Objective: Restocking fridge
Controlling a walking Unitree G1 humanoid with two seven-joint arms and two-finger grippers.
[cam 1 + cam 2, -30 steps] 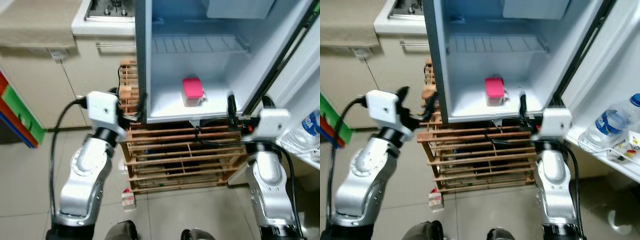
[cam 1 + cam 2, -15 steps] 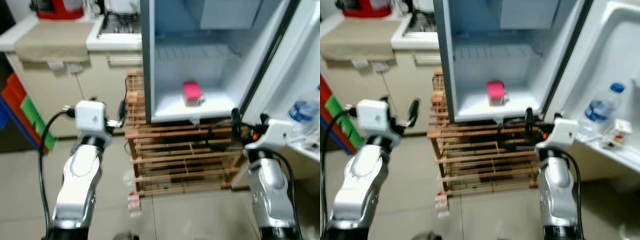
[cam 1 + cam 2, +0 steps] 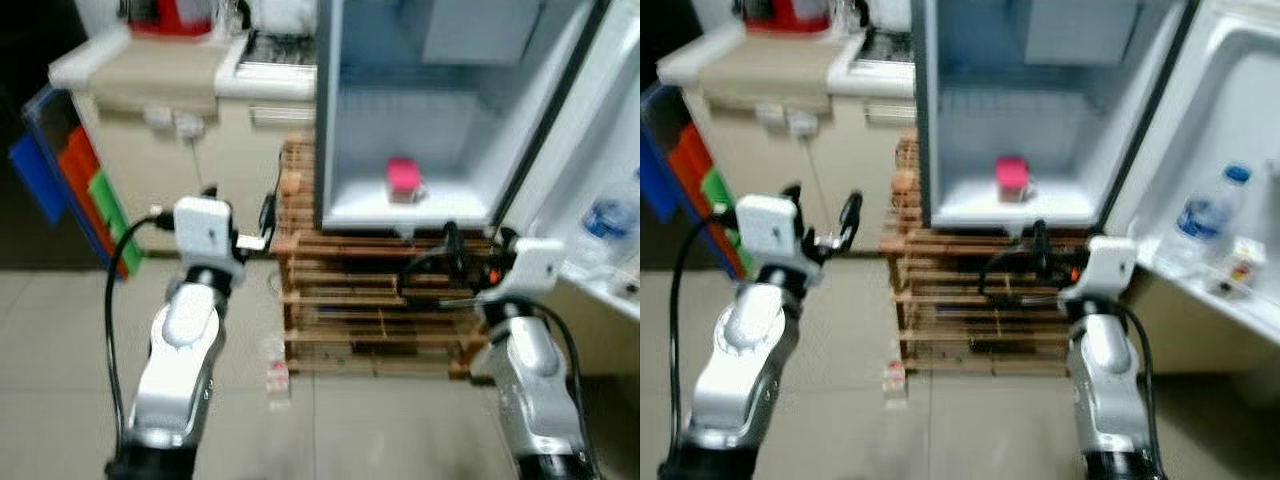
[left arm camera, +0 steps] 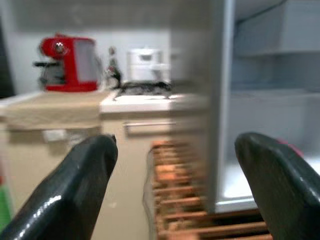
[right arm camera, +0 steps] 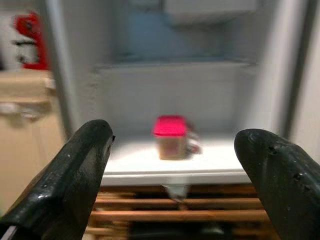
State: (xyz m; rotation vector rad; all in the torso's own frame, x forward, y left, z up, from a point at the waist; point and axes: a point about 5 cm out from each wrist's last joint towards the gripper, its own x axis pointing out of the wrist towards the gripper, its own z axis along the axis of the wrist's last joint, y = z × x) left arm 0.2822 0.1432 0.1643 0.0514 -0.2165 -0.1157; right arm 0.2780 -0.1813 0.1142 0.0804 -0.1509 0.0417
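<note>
The fridge (image 3: 420,110) stands open in front of me, raised on a wooden slatted rack (image 3: 380,310). A pink-lidded container (image 3: 403,178) sits on its lowest shelf, and it faces the right wrist camera as the pink container (image 5: 171,136). In the door shelf at the right stand a water bottle (image 3: 1205,215) and a small carton (image 3: 1240,262). My left gripper (image 3: 820,205) is held up left of the fridge, open and empty. My right gripper (image 3: 1025,260) is open in front of the rack, below the shelf edge, holding nothing.
A kitchen counter (image 3: 150,75) with a red coffee machine (image 4: 67,62) and a stove top (image 3: 280,45) runs left of the fridge. Coloured bins (image 3: 60,170) stand at the far left. A small carton (image 3: 277,375) lies on the tiled floor by the rack.
The whole picture has shifted and the fridge looks smaller and farther, so the camera has backed away. Both grippers stay open and empty. The pink container stays on the shelf.
</note>
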